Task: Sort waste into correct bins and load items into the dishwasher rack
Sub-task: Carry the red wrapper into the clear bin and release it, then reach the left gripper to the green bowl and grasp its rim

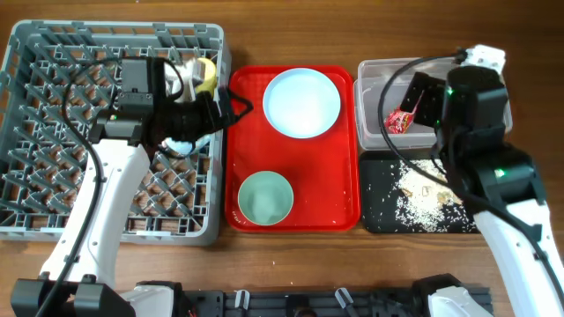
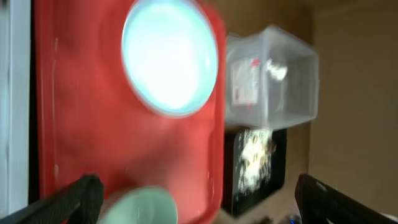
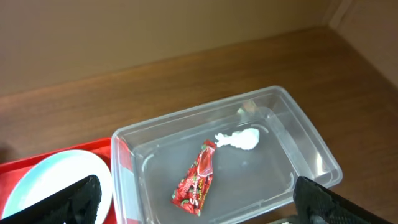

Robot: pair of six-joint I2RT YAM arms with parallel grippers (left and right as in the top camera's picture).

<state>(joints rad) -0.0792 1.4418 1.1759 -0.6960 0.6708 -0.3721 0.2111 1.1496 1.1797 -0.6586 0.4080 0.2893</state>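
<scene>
- Overhead, the right claw (image 3: 198,188) hangs above the clear tub (image 3: 311,152), fingers spread wide with nothing between them.
- Down in that tub lies the red snack wrapper (image 3: 196,180), and just beside it the crumpled white tissue (image 3: 239,138), both clear of the fingers.
- Crumbly food scraps (image 1: 423,198) are scattered across the black tray (image 1: 374,176), which sits on the bench (image 1: 291,264) right up against the tub's near side.
- Left claw (image 2: 199,186) is spread as well and empty, hovering where the grey dishwasher rack (image 1: 44,198) meets the red tray (image 1: 339,189).
- On the red tray, the light blue plate (image 1: 301,102) sits at the far end and the pale green bowl (image 1: 265,197) at the near end, the two apart.
- Yellow cup (image 1: 206,75) is in the rack's far right corner, close by the left arm.
</scene>
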